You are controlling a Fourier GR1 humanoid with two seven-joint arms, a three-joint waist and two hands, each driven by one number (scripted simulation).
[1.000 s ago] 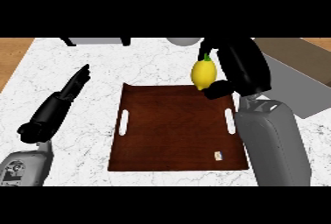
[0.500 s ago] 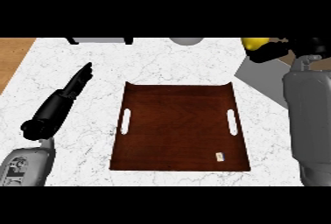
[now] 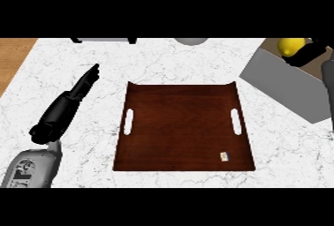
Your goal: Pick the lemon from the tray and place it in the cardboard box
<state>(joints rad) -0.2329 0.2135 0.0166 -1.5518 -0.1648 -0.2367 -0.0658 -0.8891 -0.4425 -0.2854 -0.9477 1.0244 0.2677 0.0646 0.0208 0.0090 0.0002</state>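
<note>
Brown tray (image 3: 183, 128) holds a pale tag (image 3: 224, 156); beyond its far right corner our right hand (image 3: 308, 54) grips the yellow lemon (image 3: 291, 45); our left hand (image 3: 70, 102) lies open at its left.

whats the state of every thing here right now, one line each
tray: flat on the counter, no lemon on it
lemon: off the tray, held up at the view's top right corner
right hand: curled round the lemon
left hand: open, fingers straight, lying left of the tray, holding nothing
</note>
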